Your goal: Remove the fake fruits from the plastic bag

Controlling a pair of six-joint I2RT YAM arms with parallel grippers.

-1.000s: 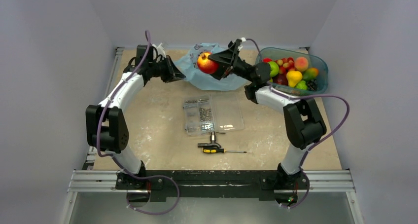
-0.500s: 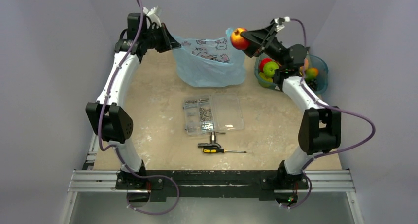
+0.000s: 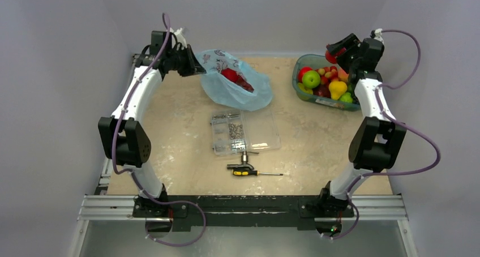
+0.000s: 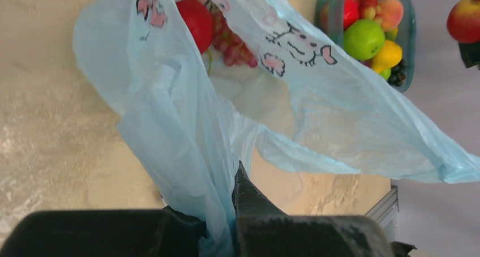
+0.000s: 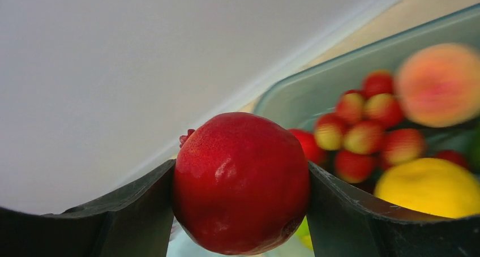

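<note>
Right tool (image 3: 341,46) at two o'clock clasps a red fruit (image 5: 240,180) over the tub (image 3: 298,80), best lowered before release, while the left tool (image 4: 235,209) pinches the bag (image 3: 244,95), holding more fruit (image 3: 229,75), at twelve o'clock.

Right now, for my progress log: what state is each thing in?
plastic bag: open, edge held up, grapes inside.
left gripper: shut on plastic bag.
right gripper: shut on pomegranate, raised by tub.
tub: uncovered, fruits inside.
screwdriver: lying flat.
</note>
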